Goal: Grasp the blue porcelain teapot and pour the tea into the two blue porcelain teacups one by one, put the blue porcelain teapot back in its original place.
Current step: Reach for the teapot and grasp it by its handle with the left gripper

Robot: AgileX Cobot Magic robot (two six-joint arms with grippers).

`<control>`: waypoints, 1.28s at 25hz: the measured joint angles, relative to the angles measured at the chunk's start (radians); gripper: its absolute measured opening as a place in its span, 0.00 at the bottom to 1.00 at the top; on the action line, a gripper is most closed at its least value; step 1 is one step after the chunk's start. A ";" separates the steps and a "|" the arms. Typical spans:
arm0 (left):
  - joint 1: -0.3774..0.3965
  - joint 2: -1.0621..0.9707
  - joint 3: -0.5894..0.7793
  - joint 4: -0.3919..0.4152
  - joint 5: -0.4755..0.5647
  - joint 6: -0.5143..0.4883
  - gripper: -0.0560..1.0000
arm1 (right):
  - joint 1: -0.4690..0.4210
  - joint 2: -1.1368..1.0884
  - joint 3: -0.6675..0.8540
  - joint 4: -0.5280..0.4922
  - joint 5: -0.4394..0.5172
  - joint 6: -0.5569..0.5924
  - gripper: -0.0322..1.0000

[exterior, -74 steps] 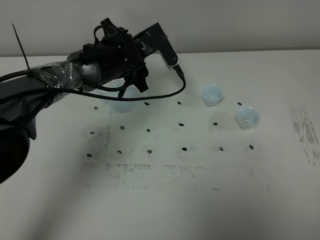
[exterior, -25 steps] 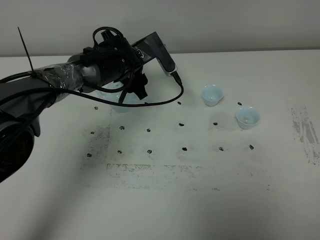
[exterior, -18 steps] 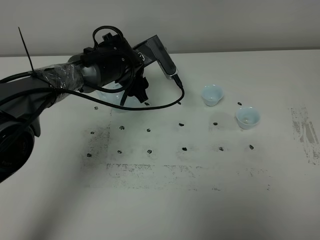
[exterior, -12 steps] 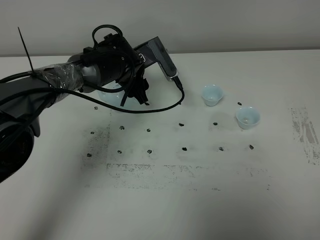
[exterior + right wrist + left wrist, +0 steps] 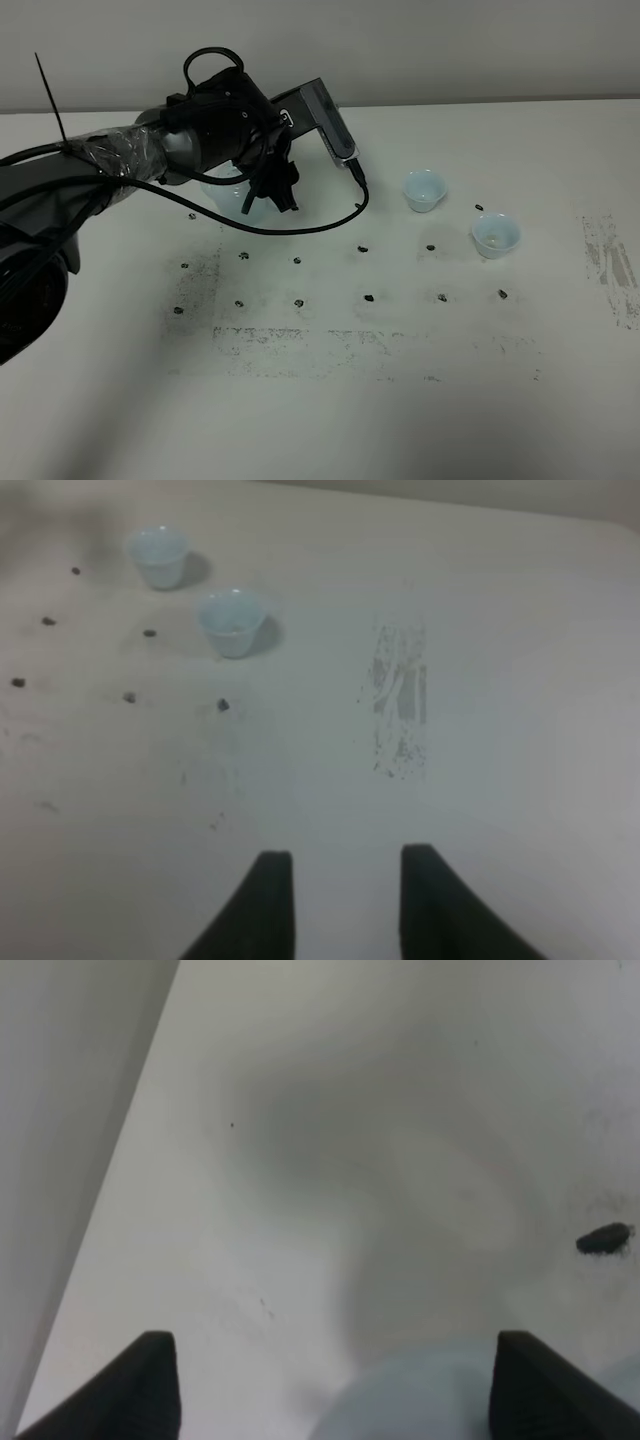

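A: Left gripper (image 5: 340, 1390) partly open, empty; round pale-blue glazed porcelain teapot (image 5: 430, 1405) sits between its fingers (image 5: 150, 1385), nearer one.
B: Risk: uneven closing may shove teapot, slopping tea.

The exterior high camera sits high on the near side of the desk (image 5: 400, 400) and looks down across it to the wall at the top of the frame. The left wrist camera hangs very close over the desk, the blue porcelain teapot (image 5: 430, 1405) just beneath it. The right wrist camera stands farther back, facing the two blue porcelain teacups (image 5: 158, 555) (image 5: 231, 622), which the exterior view shows right of centre.
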 joint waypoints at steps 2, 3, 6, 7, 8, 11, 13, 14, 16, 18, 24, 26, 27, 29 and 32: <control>0.001 0.001 0.000 0.000 -0.043 -0.006 0.64 | 0.000 0.000 0.000 0.000 0.000 0.000 0.31; 0.001 0.001 0.000 -0.002 -0.069 -0.012 0.64 | 0.000 0.000 0.000 0.000 0.000 0.000 0.31; 0.001 0.001 0.000 -0.022 -0.108 -0.020 0.64 | 0.000 0.000 0.000 0.000 0.000 0.000 0.31; 0.001 0.001 0.000 -0.027 -0.110 -0.020 0.64 | 0.000 0.000 0.000 0.000 0.000 0.000 0.31; 0.001 0.001 0.000 -0.030 -0.110 -0.019 0.64 | 0.000 0.000 0.000 0.000 0.000 0.000 0.31; 0.001 0.001 0.000 -0.030 -0.094 -0.018 0.64 | 0.000 0.000 0.000 0.000 0.000 0.000 0.31; 0.001 0.002 0.000 -0.030 -0.073 -0.014 0.64 | 0.000 0.000 0.000 0.000 0.000 0.000 0.31; 0.001 0.003 0.000 -0.030 -0.060 -0.011 0.64 | 0.000 0.000 0.000 0.000 0.000 0.000 0.31; 0.001 0.004 0.000 -0.030 -0.039 -0.006 0.63 | 0.000 0.000 0.000 0.000 0.000 0.000 0.31; 0.001 0.004 0.000 -0.038 -0.018 0.005 0.61 | 0.000 0.000 0.000 0.000 0.000 0.000 0.31; -0.004 0.004 0.000 -0.064 0.027 0.034 0.57 | 0.000 0.000 0.000 0.000 0.000 0.000 0.31; -0.007 0.004 0.000 -0.065 0.027 0.034 0.56 | 0.000 0.000 0.000 0.000 0.000 0.000 0.31; -0.010 0.004 0.000 -0.064 0.022 0.035 0.56 | 0.000 0.000 0.000 0.000 0.000 0.000 0.31; -0.014 0.004 0.000 -0.063 -0.005 0.036 0.56 | 0.000 0.000 0.000 0.000 0.000 0.000 0.31; -0.030 0.004 0.000 -0.063 -0.019 0.037 0.56 | 0.000 0.000 0.000 0.000 0.000 0.000 0.31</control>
